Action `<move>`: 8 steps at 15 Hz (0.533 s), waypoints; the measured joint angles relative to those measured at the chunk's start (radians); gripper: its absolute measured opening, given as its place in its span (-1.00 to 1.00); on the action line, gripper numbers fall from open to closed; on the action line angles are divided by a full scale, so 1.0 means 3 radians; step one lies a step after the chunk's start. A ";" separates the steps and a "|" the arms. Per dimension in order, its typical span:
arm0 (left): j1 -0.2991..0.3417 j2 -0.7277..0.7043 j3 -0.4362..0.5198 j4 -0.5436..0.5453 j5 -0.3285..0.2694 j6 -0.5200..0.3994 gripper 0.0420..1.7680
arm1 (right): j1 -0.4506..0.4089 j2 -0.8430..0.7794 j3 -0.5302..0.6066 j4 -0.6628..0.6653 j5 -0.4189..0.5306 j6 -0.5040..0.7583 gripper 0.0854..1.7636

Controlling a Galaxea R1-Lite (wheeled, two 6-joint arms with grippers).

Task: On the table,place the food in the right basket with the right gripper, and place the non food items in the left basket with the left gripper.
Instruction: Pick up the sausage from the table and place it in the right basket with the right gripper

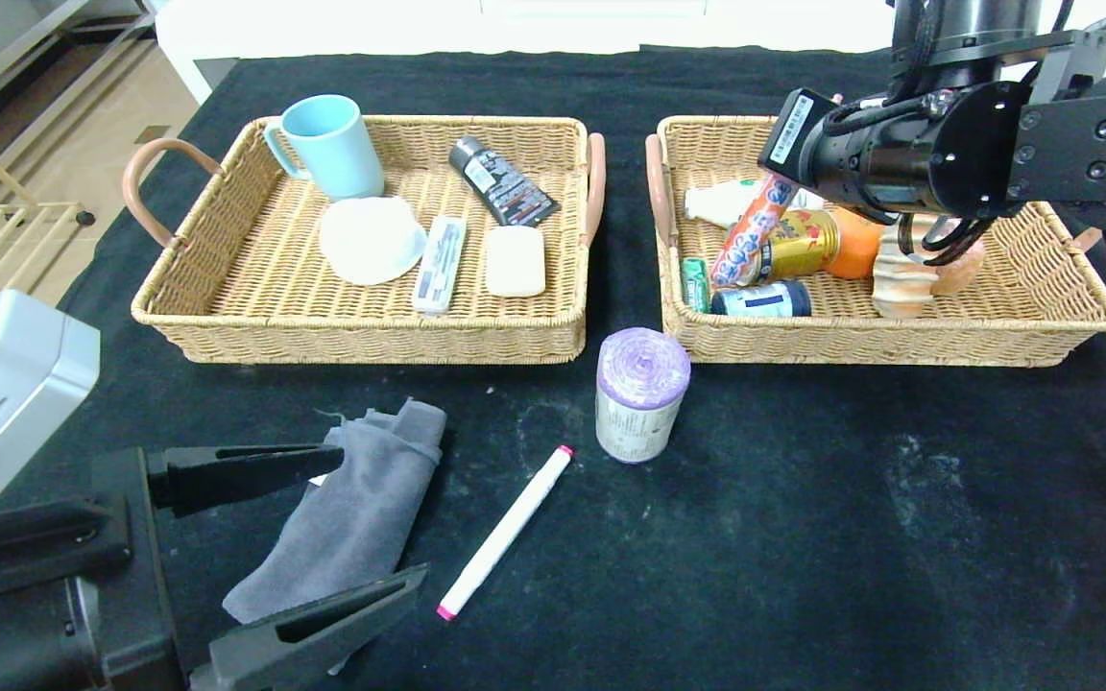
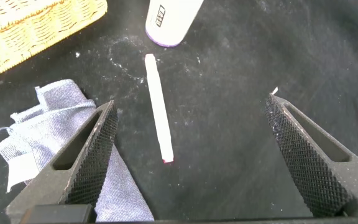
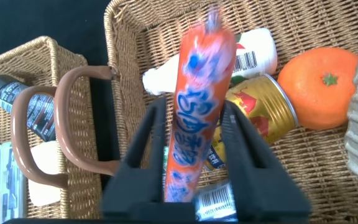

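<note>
- We had the right gripper [image 3: 194, 149] over the right basket [image 1: 1014, 331], fingers loosening around the orange sausage [image 1: 755, 230], so it could drop among the food.
- Our left gripper [image 1: 323, 523] gaped wide beside the grey towel [image 1: 361, 509], ready to collect it.

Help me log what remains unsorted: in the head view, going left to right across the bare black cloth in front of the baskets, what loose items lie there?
Folded grey towel → white marker with pink ends → purple-topped roll with white label.
</note>
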 joint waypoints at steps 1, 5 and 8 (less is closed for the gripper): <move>0.0000 0.0000 0.0000 0.0000 -0.0001 0.0001 0.94 | 0.0001 0.0000 0.0000 0.0004 0.0001 -0.0013 -0.13; 0.0000 -0.0003 0.0000 0.0000 0.0000 0.0005 0.94 | 0.0038 -0.0011 0.0005 0.0019 0.0000 -0.0026 0.30; 0.0003 -0.0009 -0.0001 -0.0002 0.0000 0.0005 0.94 | 0.0044 -0.0035 0.0016 0.0035 0.0000 -0.0030 0.51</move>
